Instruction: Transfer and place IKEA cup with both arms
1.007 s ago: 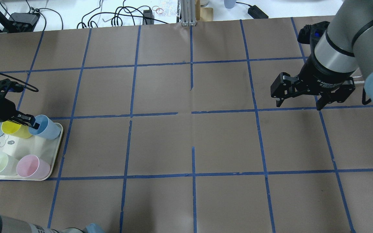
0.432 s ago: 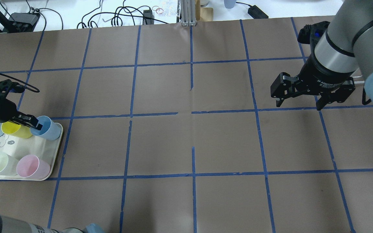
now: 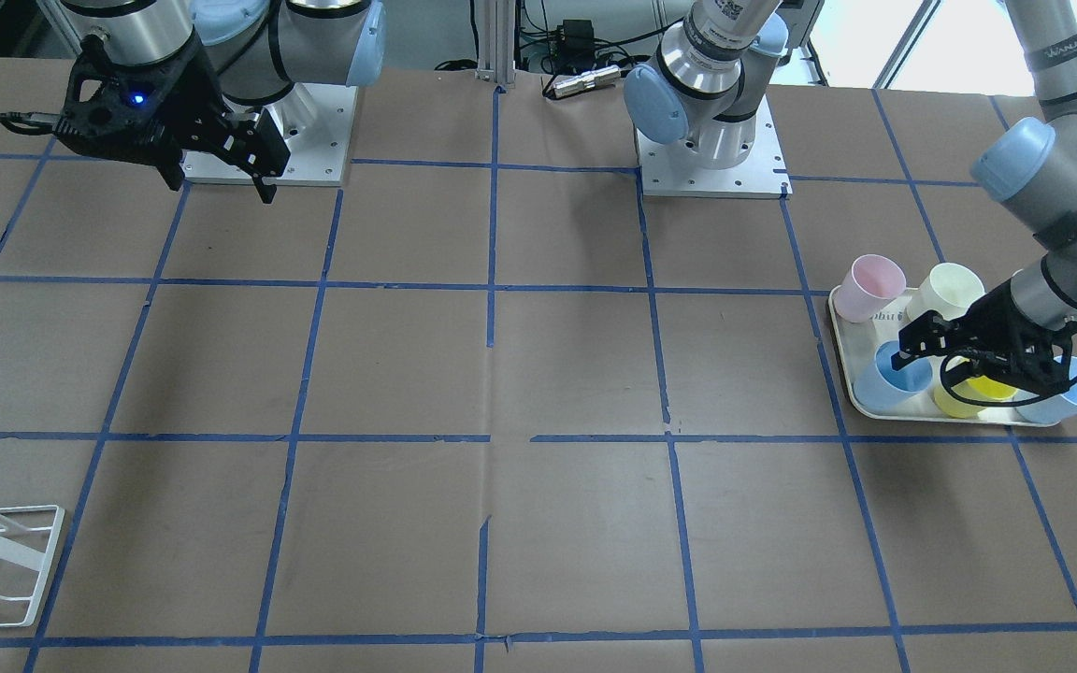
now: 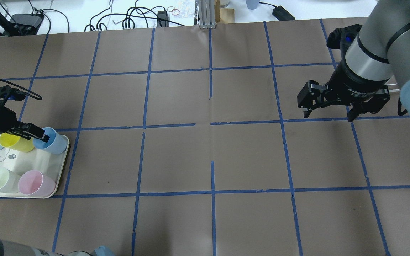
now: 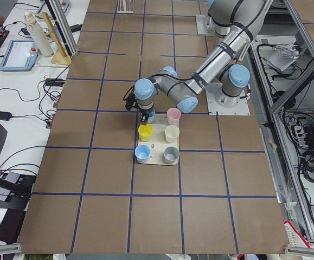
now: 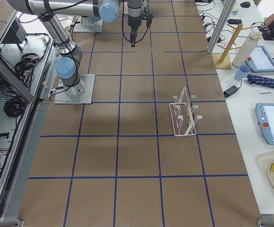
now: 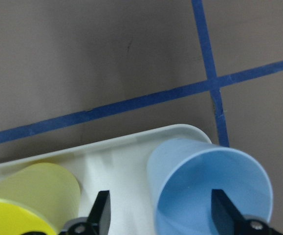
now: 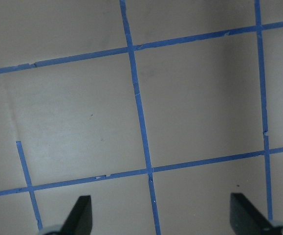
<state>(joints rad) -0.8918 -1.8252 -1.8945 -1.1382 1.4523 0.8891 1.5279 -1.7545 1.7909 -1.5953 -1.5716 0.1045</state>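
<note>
IKEA cup: stands in tray, 1 o'clock corner, overhead view.
Left hand unclosed, one finger inside cup, other outside.
Risk: wall pinch slips or tips cup; outer finger nudges yellow cup at 9 o'clock.
Right hand spread, empty, over counter.

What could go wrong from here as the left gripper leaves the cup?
The left gripper straddles one wall of the IKEA cup, one finger inside; that finger may tilt the released cup as the hand rises.
The outer finger sits close to the yellow cup and could nudge it on opening wider.
The right gripper hovers far across the table.
</note>
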